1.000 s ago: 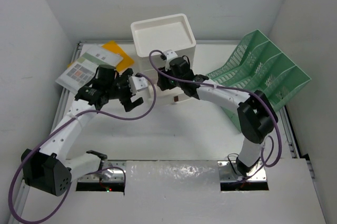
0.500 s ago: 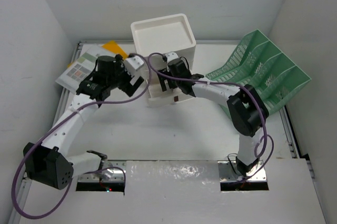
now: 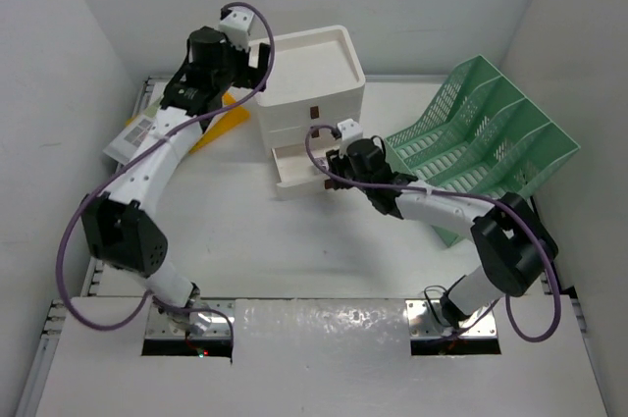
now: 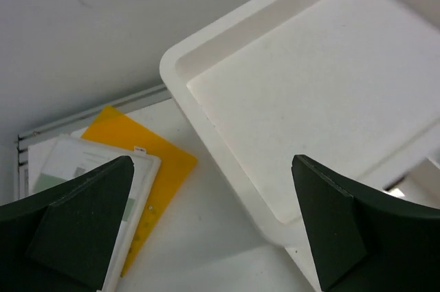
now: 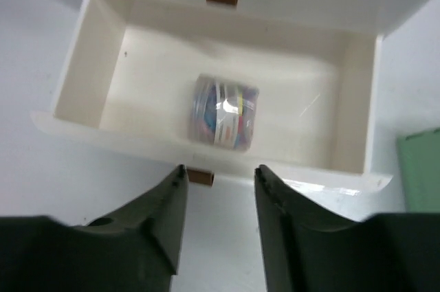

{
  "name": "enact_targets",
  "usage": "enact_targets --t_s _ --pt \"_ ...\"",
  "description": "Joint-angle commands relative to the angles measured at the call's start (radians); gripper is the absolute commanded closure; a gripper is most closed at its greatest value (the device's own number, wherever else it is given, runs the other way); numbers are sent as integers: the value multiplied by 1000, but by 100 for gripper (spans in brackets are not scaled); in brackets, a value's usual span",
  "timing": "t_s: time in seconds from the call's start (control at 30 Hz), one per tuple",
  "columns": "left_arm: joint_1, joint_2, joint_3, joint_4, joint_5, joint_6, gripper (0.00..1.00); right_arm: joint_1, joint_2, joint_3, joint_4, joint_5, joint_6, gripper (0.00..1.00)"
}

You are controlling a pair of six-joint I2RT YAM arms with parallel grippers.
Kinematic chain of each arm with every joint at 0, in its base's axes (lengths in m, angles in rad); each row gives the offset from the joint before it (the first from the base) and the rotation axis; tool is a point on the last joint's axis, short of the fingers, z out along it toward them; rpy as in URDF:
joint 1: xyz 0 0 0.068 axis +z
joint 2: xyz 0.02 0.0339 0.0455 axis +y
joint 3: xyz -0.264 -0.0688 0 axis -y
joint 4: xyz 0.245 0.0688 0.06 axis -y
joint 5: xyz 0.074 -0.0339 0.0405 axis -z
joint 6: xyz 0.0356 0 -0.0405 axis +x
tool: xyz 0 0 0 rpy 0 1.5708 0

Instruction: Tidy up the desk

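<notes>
The bench (image 3: 324, 250) is seen whole only from above. The left pincer (image 4: 212, 168) is spread wide over the top of the drawer unit (image 4: 309, 99), a yellow folder (image 4: 151, 154) to its left. A roll (image 5: 223, 112) in the open drawer (image 5: 86, 65) is shown whole only by the right wrist view, where the right pincer (image 5: 220, 172) is parted, the tab (image 5: 201, 177) between its jaws.

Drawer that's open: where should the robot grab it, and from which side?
Grip the little brown tab in the middle of the front wall of the drawer, coming straight from the front. It alone sticks out; the wall itself is flat and wide. The right gripper sits there open, a finger on each side.
</notes>
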Motion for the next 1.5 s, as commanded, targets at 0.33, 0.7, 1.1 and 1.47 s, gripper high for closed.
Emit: enact_targets --t_s 0.33,0.7,1.1,1.47 --pt "29 258 119 15 -88 -133 3 16 100 -162 292 -97 107 46" --pt "31 299 62 55 -76 -107 6 3 272 -59 526 -65 143 67" --pt "48 317 45 68 -25 -87 8 -52 461 162 586 -83 194 73" --pt "51 317 36 65 -8 -73 8 -80 559 240 720 12 231 73"
